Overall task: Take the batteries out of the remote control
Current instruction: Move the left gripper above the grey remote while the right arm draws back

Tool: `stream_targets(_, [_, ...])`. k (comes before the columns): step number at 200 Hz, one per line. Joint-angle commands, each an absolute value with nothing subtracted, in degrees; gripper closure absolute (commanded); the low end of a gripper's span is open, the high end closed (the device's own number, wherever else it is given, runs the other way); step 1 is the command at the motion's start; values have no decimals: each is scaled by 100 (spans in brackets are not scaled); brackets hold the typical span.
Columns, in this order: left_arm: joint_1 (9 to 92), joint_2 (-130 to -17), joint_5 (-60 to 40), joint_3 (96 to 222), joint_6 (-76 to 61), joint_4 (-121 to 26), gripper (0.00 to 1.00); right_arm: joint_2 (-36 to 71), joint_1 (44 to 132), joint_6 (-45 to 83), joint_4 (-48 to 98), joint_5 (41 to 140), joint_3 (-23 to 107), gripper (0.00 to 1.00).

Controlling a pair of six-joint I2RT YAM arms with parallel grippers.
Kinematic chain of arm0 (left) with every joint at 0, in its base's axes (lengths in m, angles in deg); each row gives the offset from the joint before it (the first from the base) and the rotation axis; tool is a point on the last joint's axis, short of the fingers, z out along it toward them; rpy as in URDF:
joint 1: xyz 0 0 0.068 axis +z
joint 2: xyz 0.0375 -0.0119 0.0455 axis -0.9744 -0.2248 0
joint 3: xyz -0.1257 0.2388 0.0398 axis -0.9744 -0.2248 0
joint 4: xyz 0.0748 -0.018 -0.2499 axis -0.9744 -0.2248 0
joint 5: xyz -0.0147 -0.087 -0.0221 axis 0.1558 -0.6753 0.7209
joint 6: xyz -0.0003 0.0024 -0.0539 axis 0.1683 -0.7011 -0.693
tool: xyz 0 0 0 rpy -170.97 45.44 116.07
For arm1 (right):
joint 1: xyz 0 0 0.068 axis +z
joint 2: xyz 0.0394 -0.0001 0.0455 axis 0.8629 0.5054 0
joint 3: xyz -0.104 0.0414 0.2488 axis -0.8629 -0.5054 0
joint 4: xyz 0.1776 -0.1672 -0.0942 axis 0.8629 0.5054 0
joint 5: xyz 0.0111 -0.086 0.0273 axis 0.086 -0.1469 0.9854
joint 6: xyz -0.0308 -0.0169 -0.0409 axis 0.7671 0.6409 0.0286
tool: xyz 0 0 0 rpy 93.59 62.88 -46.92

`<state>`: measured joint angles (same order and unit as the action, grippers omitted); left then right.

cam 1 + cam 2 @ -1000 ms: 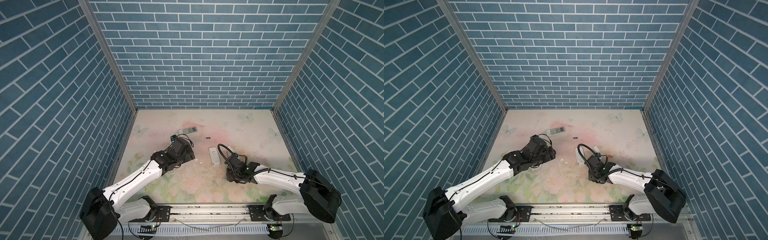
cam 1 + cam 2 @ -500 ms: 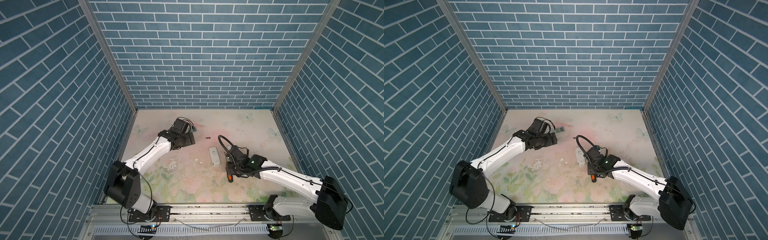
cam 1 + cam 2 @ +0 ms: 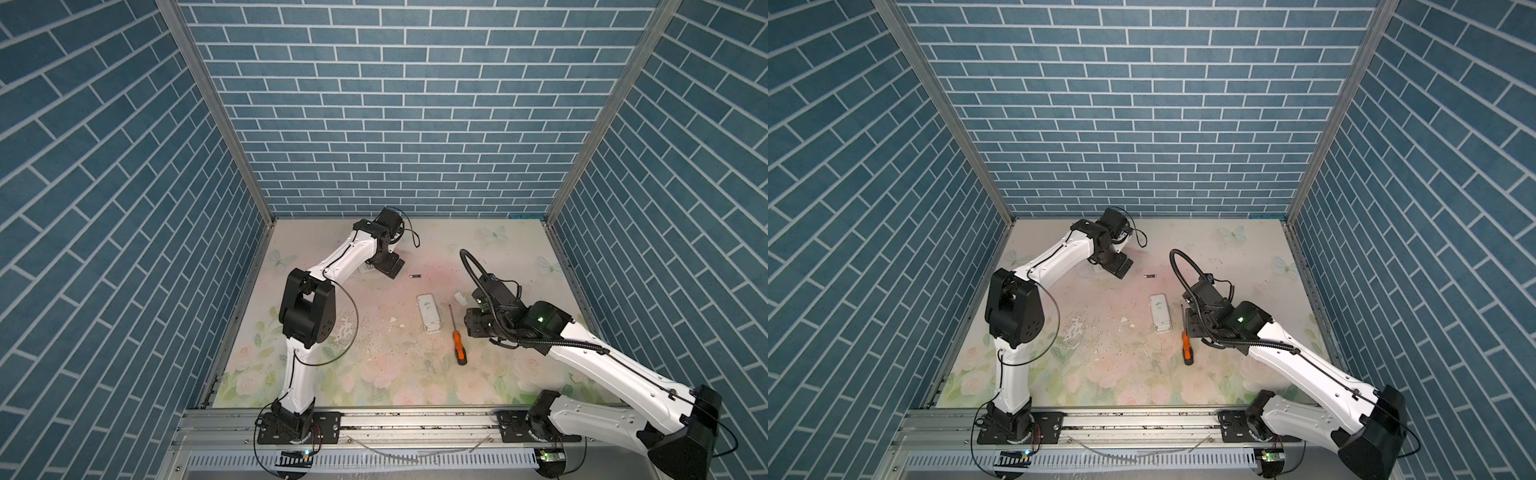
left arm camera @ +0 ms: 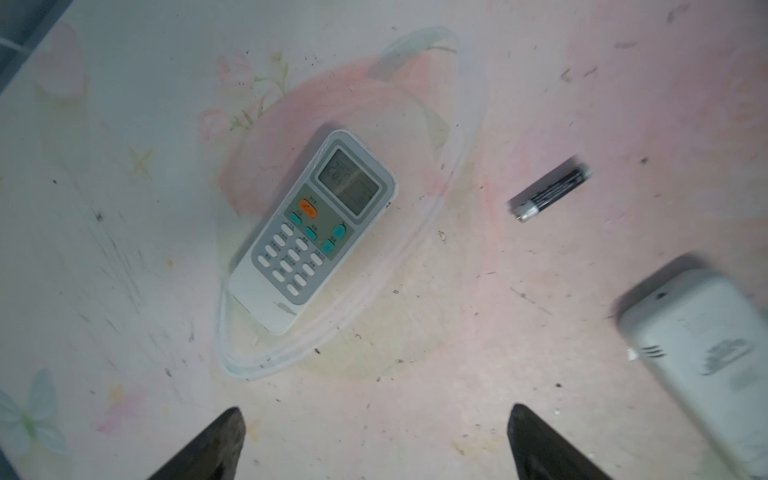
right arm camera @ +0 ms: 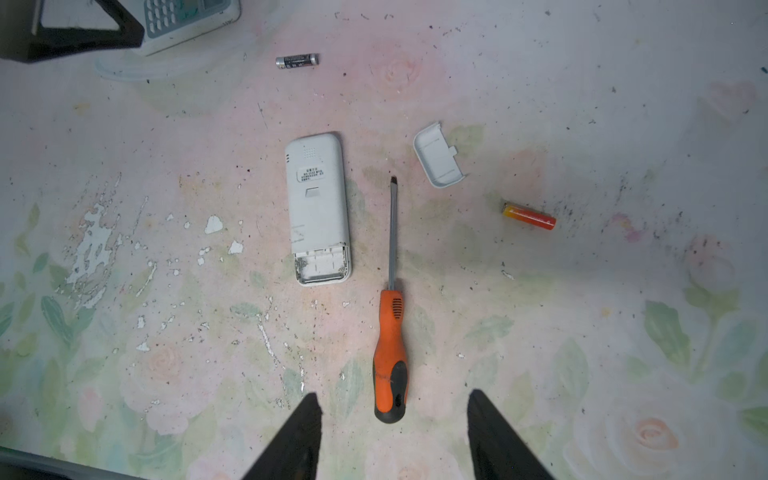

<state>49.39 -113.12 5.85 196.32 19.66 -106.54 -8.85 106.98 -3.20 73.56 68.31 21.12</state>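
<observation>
Black thin battery [image 4: 548, 193]: it lies loose on the flowery tabletop [image 4: 124, 124], between the two remotes, and touches neither.
Orange-and-yellow thin battery [image 5: 528, 216]: it lies loose too, near the small white plastic cover [image 5: 438, 156].
White plastic remote lying face down [image 5: 318, 208]: its battery hole is open and looks empty.
Grey-faced white remote with buttons [image 4: 311, 232]: it lies face up, so its battery side is hidden. I think it may have batteries inside.
How a battery feels: light, hard, smooth and round, so I think it will roll or slip away easily.
Where to hold: across the round middle, with one finger on each long side, not on the ends.
Left fingers [image 4: 216, 440]: wide open, holding nothing, pointing down over the tabletop near the grey-faced remote.
Left arm: it reaches far toward the back wall, bent at the elbow.
Right fingers [image 5: 299, 436]: apart, holding nothing, over the orange-handled screwdriver [image 5: 390, 332].
Right arm: raised, stretched in toward the middle, beside the face-down remote.
</observation>
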Motion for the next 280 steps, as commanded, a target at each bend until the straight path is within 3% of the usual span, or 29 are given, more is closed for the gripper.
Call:
stream_targets(1, [5013,-11764,984,19928,3446,-11068,0,-835,10541,-61,7529,6880,2370,42])
stream_targets(58, [5406,-13103,882,21702,3848,-11581,0,-604,10351,-152,7545,7082,2549,43])
stream_targets(117, [5645,-14436,187,24071,4005,-13201,0,-190,10298,-198,7569,6984,2781,46])
stream_targets(183, [5763,-14378,-418,23819,4059,-13122,0,117,10296,-140,7576,6990,2993,49])
stream_targets(280, [5966,-14744,-338,24123,3935,-13007,1,263,10295,-358,7262,7234,2973,59])
